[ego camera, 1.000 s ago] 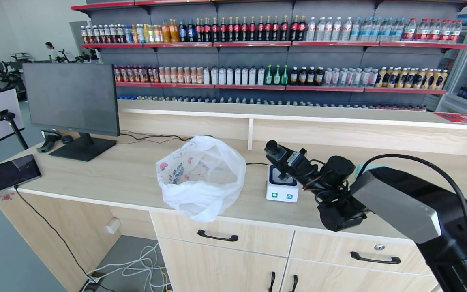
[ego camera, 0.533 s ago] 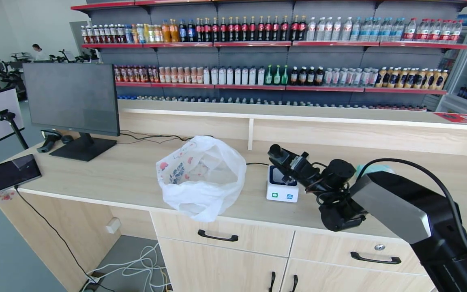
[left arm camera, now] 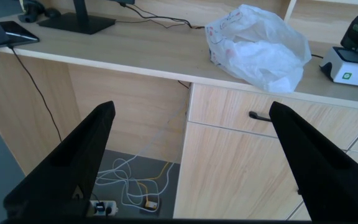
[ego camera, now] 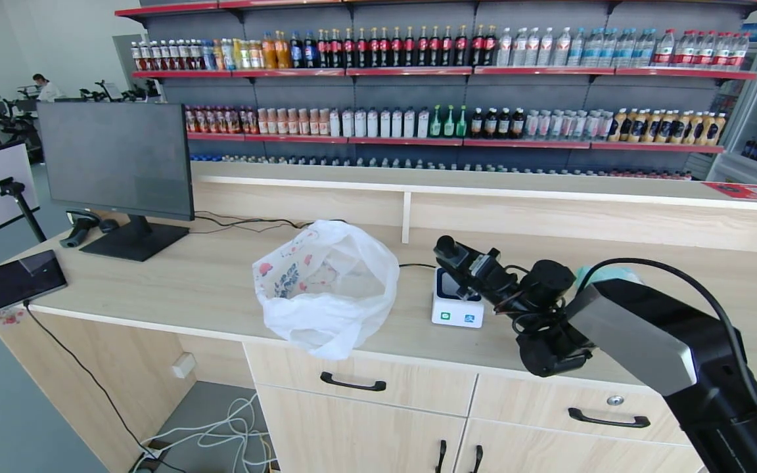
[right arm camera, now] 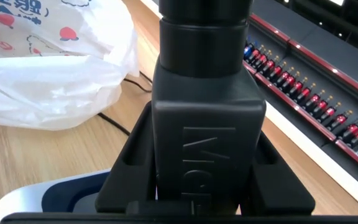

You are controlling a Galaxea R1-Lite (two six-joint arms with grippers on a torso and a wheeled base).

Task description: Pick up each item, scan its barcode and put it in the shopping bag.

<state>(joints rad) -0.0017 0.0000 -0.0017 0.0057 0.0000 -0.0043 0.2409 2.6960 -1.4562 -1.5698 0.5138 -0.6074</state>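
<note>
wooden counter (ego camera: 207, 282) — shopping bag (ego camera: 326, 289), white scanner (ego camera: 457, 310), monitor (ego camera: 115, 157), tablet (ego camera: 20, 279) on top

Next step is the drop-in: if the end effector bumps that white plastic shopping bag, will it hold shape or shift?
Probably floppy: the shopping bag is thin, crumpled film, slumped on the counter. Likely very light, so a bump may slide it on the smooth wood. Its front bulges past the counter edge, so a push that way might drop it.
</note>
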